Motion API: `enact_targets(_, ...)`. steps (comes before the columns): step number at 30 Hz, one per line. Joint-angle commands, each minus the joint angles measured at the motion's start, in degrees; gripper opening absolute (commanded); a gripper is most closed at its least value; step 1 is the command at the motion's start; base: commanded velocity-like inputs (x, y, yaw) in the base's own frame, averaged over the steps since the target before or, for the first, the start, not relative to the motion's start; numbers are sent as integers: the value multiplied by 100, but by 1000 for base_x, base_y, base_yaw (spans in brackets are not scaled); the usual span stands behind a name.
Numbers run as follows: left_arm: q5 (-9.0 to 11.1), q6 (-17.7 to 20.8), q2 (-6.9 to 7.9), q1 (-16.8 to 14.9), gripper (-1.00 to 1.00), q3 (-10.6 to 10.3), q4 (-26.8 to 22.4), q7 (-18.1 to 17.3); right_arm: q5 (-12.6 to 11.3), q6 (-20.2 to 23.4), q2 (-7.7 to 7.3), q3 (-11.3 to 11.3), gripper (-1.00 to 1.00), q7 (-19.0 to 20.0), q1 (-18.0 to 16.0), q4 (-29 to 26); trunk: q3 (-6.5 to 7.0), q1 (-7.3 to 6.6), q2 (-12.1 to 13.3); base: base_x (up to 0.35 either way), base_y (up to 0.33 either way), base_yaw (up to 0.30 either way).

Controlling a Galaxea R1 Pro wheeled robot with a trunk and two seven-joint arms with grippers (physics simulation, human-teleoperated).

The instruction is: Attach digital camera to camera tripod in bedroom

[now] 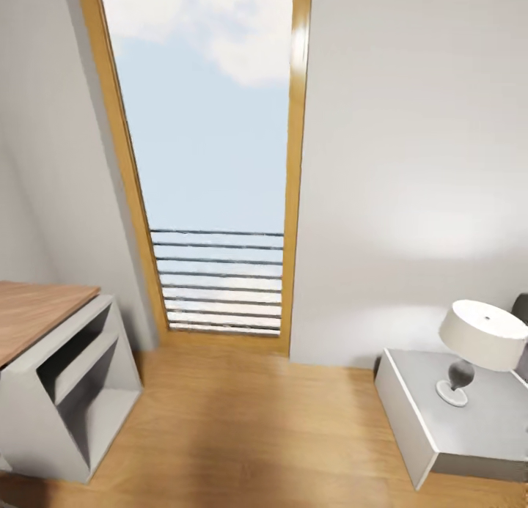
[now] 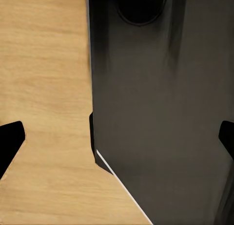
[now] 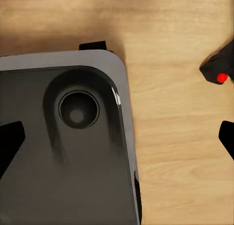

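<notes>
A small black block with a round red button, the digital camera, shows in the right wrist view against the light wood floor, partly cut by the picture's edge. My right gripper is open, its dark fingertips wide apart and holding nothing, clear of the camera. My left gripper is open too, with nothing between its fingertips. Both hang over the robot's dark base and the floor. The camera tripod is out of view.
The head view faces a tall oak-framed window with a railing, in the bedroom's grey wall. A grey desk with a wood top stands at the left. A grey nightstand with a white lamp stands at the right. Plank floor lies between.
</notes>
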Motion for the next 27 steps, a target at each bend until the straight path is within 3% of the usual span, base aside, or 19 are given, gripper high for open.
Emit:
enact_targets(1, 2, 3, 0, 5, 100, 3, -13, 0, -2, -14, 2, -30, 100, 4, 0, -3, -3, 4, -2, 343, 0, -300)
enact_targets(27, 2, 3, 0, 5, 100, 3, -13, 0, 0, -14, 2, -30, 100, 4, 0, -3, -3, 4, -2, 343, 7, -300)
